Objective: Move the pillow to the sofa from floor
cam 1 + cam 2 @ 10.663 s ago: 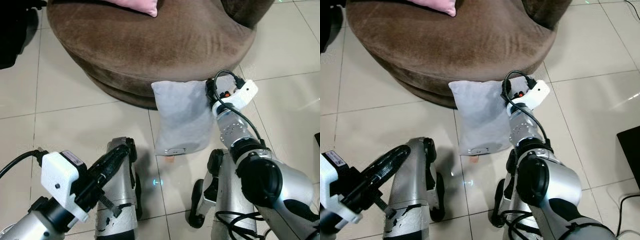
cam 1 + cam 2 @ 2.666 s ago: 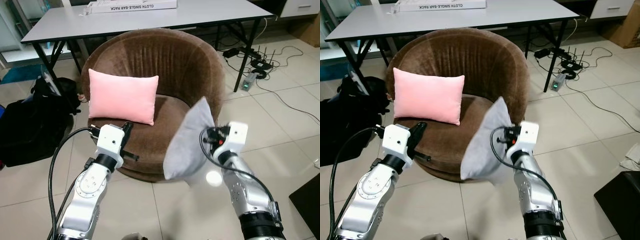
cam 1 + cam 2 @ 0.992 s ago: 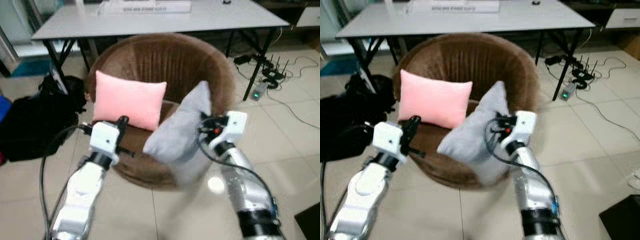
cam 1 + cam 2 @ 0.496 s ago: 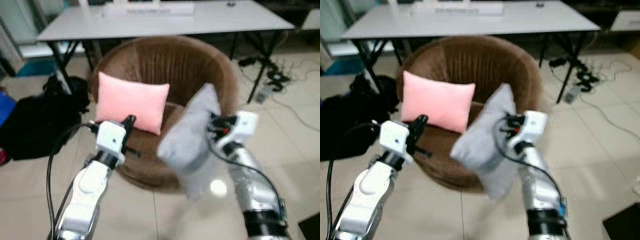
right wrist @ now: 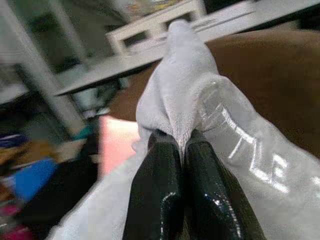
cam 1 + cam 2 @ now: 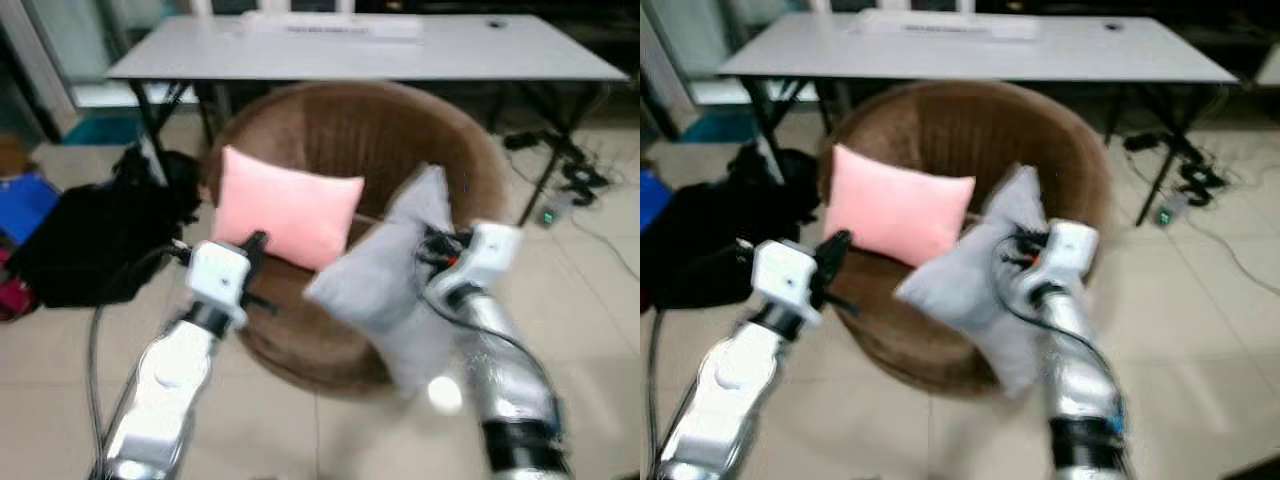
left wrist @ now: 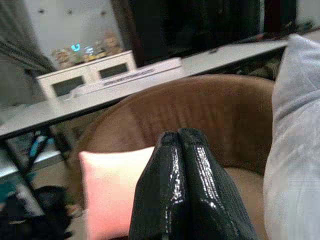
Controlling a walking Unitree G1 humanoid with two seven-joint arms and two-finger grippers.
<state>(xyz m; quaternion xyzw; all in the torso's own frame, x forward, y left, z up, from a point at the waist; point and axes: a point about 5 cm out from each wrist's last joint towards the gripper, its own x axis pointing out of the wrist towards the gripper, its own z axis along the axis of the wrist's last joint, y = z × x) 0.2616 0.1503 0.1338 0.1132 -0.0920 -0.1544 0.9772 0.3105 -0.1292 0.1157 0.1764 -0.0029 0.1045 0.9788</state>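
Observation:
A grey pillow (image 6: 385, 285) hangs in the air over the front right part of the round brown sofa (image 6: 330, 140). My right gripper (image 5: 182, 145) is shut on its upper edge, the cloth pinched between the two black fingers (image 5: 155, 185). A pink pillow (image 6: 285, 215) leans upright against the sofa's back on the left. My left gripper (image 7: 178, 135) is shut with nothing in it, raised in front of the sofa's left front edge, just below the pink pillow.
A grey table (image 6: 400, 50) stands right behind the sofa. A black bag (image 6: 95, 235) lies on the floor to the left, with a blue thing (image 6: 25, 200) beyond it. Cables and a small box (image 6: 560, 195) lie on the tiles at the right.
The whole view has shifted and is blurred, so the camera moved. The grey pillow stays in my right gripper and now hangs a little farther over the sofa seat.

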